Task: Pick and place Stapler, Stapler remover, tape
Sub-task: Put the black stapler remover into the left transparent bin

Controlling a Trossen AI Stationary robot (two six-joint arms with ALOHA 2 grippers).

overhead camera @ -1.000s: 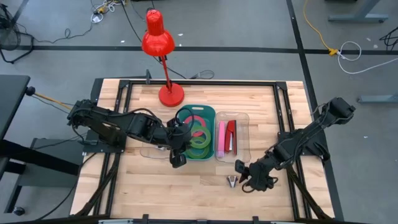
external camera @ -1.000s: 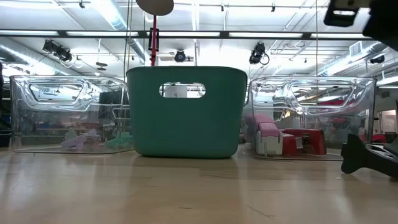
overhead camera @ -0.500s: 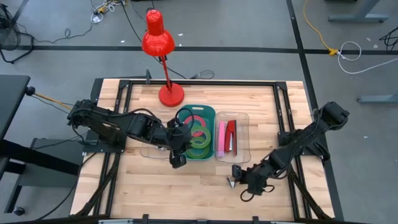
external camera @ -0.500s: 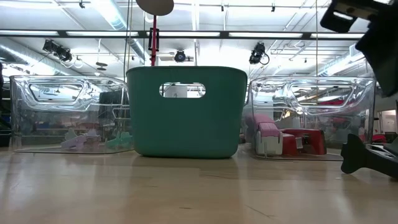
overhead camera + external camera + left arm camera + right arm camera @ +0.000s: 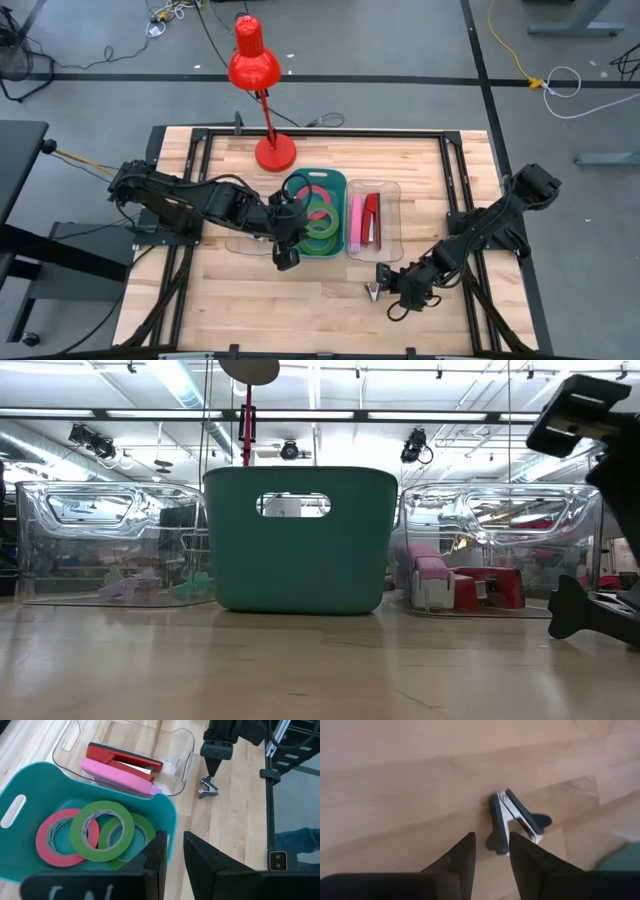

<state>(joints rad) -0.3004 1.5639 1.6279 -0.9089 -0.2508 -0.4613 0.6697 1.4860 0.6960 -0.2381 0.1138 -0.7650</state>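
A small stapler remover [image 5: 373, 292] [image 5: 512, 817] with dark handles lies on the wooden table, near of the bins. My right gripper [image 5: 381, 275] [image 5: 491, 851] hangs open just above it, fingers slanting down; the remover's near tip shows between the fingertips. Whether they touch it, I cannot tell. My left gripper [image 5: 285, 258] [image 5: 175, 852] hovers over the near rim of the teal bin [image 5: 335, 176], a narrow gap between its fingers and nothing in it. Green and pink tape rolls [image 5: 102, 830] lie in the bin. A red stapler [image 5: 125, 759] and a pink stapler [image 5: 117, 772] lie in the clear container [image 5: 392, 240].
A red desk lamp [image 5: 265, 110] stands at the table's far side behind the bins. A second clear container [image 5: 110, 545], left of the teal bin and partly under my left arm, holds pale small items. Bare wood lies near of the bins on both sides.
My right gripper has sunk toward the table and shifted a little toward the table's left, closer to the stapler remover, rolling its wrist as it went. The remover has stayed where it was.
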